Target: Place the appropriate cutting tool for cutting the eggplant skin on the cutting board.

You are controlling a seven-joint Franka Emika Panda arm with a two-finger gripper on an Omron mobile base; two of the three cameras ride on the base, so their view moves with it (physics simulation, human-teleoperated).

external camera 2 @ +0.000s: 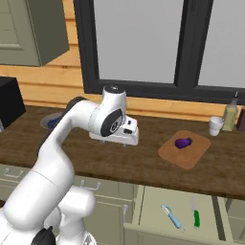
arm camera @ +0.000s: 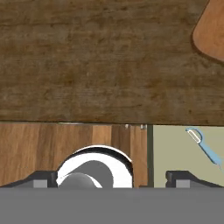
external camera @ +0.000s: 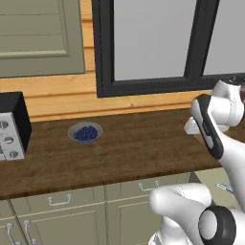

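Dark wood surface (external camera 2: 119, 160) runs under a big black-framed window (external camera 2: 143, 43), with greenish cabinets below it. So the gripper (external camera 2: 125, 142) is hanging high up, out in front of the surface's edge, pointing down, and its jaws look spread well apart in the hand view, with nothing between them.

Off to the jaws' right, well apart from them, sits the cutting board (external camera 2: 184, 149), light brown with rounded corners. The eggplant (external camera 2: 183, 142) is lying on it, roughly in the middle, a small dark purple lump. One corner of the board also pokes into the hand view (arm camera: 211, 30).

Below the board, lower than the jaws and out toward the front, there's an open drawer (external camera 2: 148, 206). Inside lie a peeler (external camera 2: 171, 216) with a light blue handle and a knife (external camera 2: 195, 214) with a green handle, side by side but not touching. The peeler shows in the hand view too (arm camera: 202, 144).

Past the board is a white cup (external camera 2: 216, 126), with a bottle (external camera 2: 231, 115) just beside it. On the jaws' other side, a bowl of blueberries (external camera: 85, 132) sits well away, and further still a black toaster oven (external camera: 12, 127).
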